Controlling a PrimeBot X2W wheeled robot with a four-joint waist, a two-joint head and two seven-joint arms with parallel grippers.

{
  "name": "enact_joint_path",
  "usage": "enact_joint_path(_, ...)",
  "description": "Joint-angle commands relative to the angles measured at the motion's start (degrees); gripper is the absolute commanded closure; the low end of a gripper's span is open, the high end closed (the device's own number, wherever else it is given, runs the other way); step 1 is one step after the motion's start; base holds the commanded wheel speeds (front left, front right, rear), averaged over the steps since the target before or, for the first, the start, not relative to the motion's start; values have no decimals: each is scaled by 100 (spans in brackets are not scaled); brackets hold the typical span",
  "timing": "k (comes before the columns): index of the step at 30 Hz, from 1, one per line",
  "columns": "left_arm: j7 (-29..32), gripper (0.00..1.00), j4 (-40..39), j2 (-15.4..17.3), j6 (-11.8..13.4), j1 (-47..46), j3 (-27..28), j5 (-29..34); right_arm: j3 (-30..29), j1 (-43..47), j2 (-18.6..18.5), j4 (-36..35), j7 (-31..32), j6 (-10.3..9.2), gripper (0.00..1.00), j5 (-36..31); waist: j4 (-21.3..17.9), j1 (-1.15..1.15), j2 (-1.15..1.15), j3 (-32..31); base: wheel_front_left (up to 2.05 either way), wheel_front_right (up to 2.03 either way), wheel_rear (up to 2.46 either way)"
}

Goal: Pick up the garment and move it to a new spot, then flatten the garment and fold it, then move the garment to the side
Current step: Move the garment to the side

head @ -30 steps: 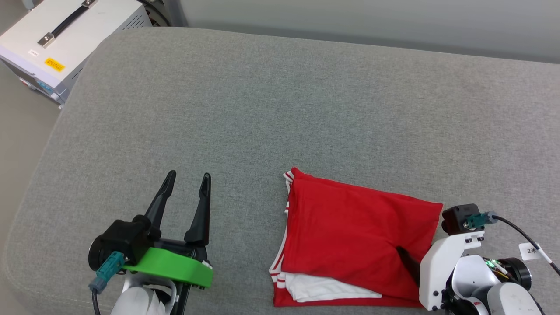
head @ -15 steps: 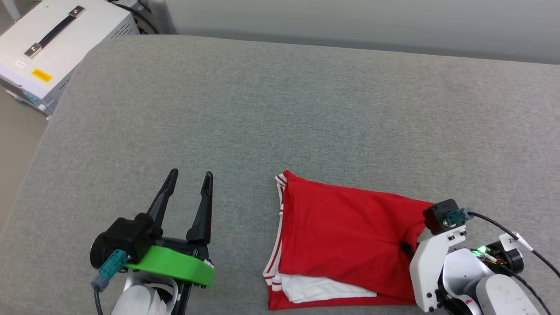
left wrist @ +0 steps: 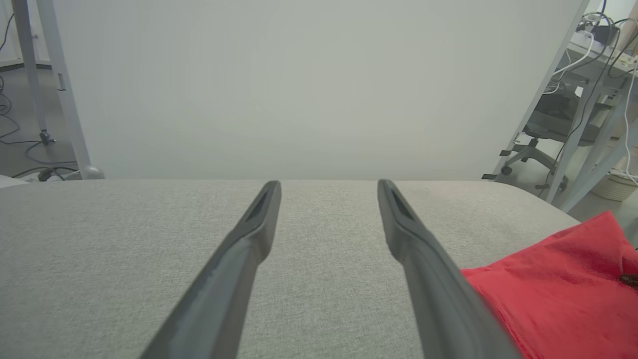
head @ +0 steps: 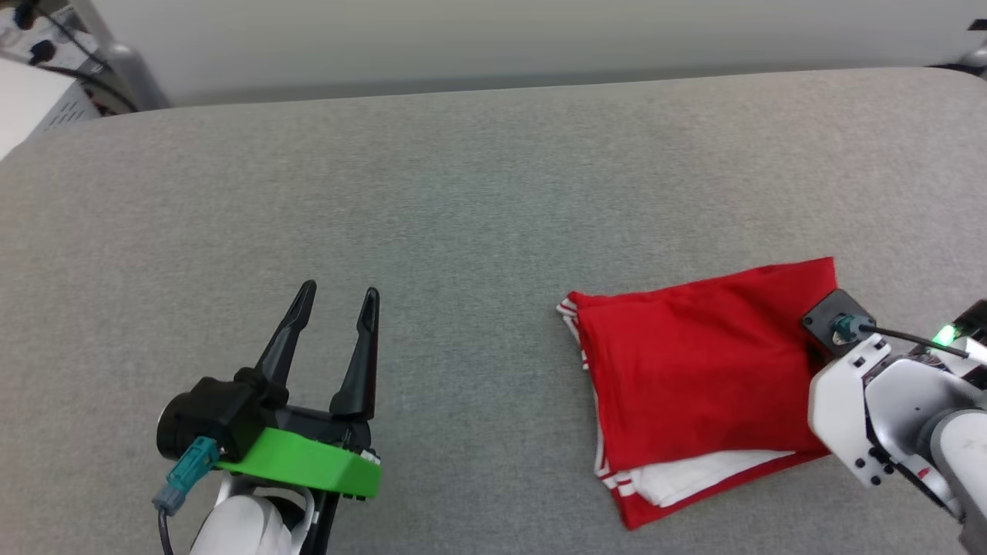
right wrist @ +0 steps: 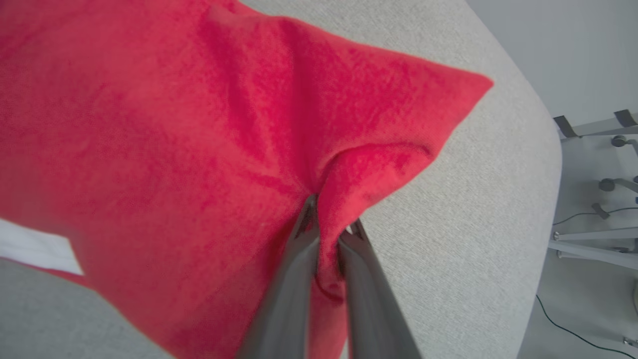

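The garment [head: 694, 370] lies folded into a rough rectangle on the grey cushion [head: 463, 193], with its red top layer up. A white layer [head: 694, 474] peeks out along its near edge, and striped trim [head: 574, 316] runs down its left edge.

The right gripper [right wrist: 331, 214] sits at the garment's right edge. Its two fingers are pinched together on a raised pucker of red cloth, just inside the garment's far right corner. In the head view, the wrist's white housing [head: 848, 385] overlaps that same edge and hides the fingertips.

The left gripper [head: 340, 289] hangs well to the left of the garment, its fingers spread with nothing between them. Its wrist view shows the garment's red cloth [left wrist: 558, 289] only past the right finger.

The whole head view has swung since a second ago, so much of the shift is the camera's. The white box [head: 27, 108] far to the garment's left has slid almost out of the upper left corner. The garment now sits farther from the left gripper, and its far right corner points higher up the view. The dark finger that showed then on the garment's near right part is now covered by the wrist.
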Motion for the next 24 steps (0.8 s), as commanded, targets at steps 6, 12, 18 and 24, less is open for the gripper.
enact_joint_path(6,-33,0,-173,13,-18,-302,-214,-91,243,-576,-848,348,-277,-6,100,16,-1026,0,67,470,0,0,0)
enact_joint_path(12,-33,0,-323,214,-18,-533,-455,25,22,-810,-1281,977,-791,-6,100,54,-1350,0,67,919,0,0,0)
enact_joint_path(18,-33,0,-422,510,-18,-752,-578,151,-443,-1213,-1365,1851,-1550,-6,100,-97,-1470,0,67,1406,0,0,0)
enact_joint_path(24,-16,0,-705,740,-18,-965,-683,203,-1251,-1487,-1381,3000,-2457,-6,100,-438,-1372,0,67,1937,0,0,0)
